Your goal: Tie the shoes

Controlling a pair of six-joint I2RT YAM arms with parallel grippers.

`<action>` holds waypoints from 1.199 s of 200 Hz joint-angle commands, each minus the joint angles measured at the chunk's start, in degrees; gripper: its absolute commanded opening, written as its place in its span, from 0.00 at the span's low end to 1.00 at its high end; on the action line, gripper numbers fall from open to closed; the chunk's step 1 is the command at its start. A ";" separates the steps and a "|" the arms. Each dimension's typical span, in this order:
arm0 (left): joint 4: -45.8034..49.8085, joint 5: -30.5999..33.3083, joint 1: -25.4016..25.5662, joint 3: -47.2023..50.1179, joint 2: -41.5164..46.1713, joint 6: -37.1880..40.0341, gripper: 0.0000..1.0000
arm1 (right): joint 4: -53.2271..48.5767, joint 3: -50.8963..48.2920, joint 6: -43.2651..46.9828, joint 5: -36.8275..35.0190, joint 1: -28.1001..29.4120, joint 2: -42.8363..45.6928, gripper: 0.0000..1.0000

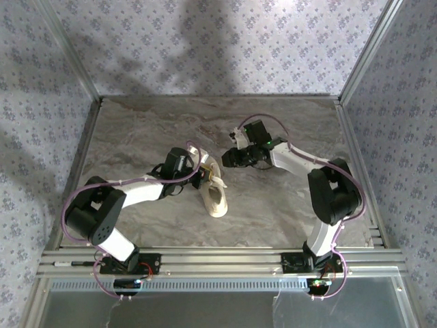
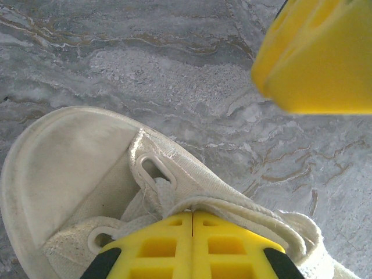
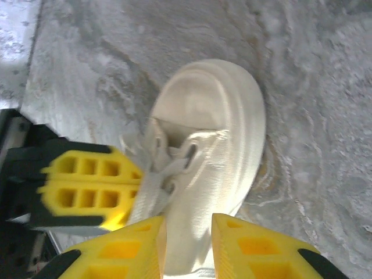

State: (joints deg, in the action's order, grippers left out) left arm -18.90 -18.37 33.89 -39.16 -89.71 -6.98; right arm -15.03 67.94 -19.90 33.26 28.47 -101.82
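Sneaker (image 1: 217,196) sits mid-table between the arms. Left gripper (image 2: 192,218) is clamped shut, seemingly on a lace (image 2: 164,195) (contact hidden). Right gripper (image 3: 187,232) hovers part-open above the sneaker, empty. Best play: left keeps tension, right pinches one strand cleanly.

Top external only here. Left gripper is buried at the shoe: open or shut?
Observer: Shut. In the left wrist view, the left gripper has its fingers pressed together, tips against the lace. I cannot tell whether a strand is pinched.
Operator: And the other one?
Observer: Its wrist view shows the right gripper open, fingers apart, with the shoe seen between them.
Operator: Tied yet?
Observer: No. In the right wrist view the flat lace runs loose from the shoe's front to the left gripper's tips.
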 commanded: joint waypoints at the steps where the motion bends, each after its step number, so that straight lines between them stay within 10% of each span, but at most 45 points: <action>1: 0.44 -0.70 0.81 1.36 -0.38 -0.04 0.00 | -1.39 2.64 -4.03 2.24 0.84 -3.65 0.27; 240: -7.12 -2.55 1.76 3.90 -0.30 1.68 0.00 | 2.24 0.88 -9.58 3.51 -0.32 -5.22 0.32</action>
State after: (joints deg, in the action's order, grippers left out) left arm -25.56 -18.59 34.68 -36.14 -89.69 -6.50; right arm -12.58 69.10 -27.90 37.39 28.49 -107.48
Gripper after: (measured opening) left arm 0.044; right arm 0.323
